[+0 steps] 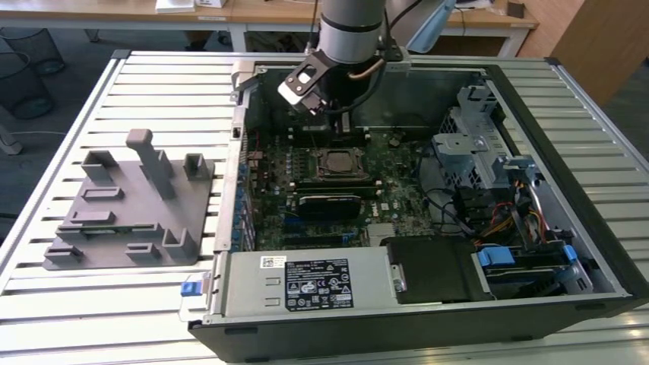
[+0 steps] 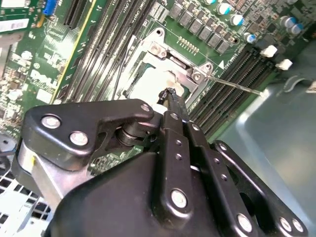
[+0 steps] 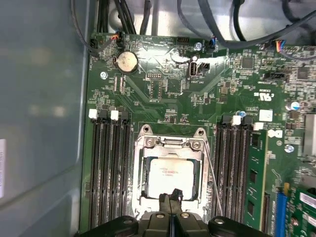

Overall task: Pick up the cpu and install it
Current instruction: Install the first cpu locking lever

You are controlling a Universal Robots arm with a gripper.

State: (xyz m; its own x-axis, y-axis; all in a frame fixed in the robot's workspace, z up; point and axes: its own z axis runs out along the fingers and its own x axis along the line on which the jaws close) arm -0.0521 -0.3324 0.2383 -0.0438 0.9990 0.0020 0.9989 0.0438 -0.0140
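So the cpu [image 3: 171, 176] already sits in the socket [image 3: 170, 170]; tool [image 3: 171, 197] hovers just above, fingers pinched together, holding nothing.

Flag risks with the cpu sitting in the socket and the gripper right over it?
1. The gripper hangs at the edge of the cpu; pressing down could tilt it in the socket frame.
2. The thin retention lever is close by and could snag.
3. The memory slots flank the socket tightly.
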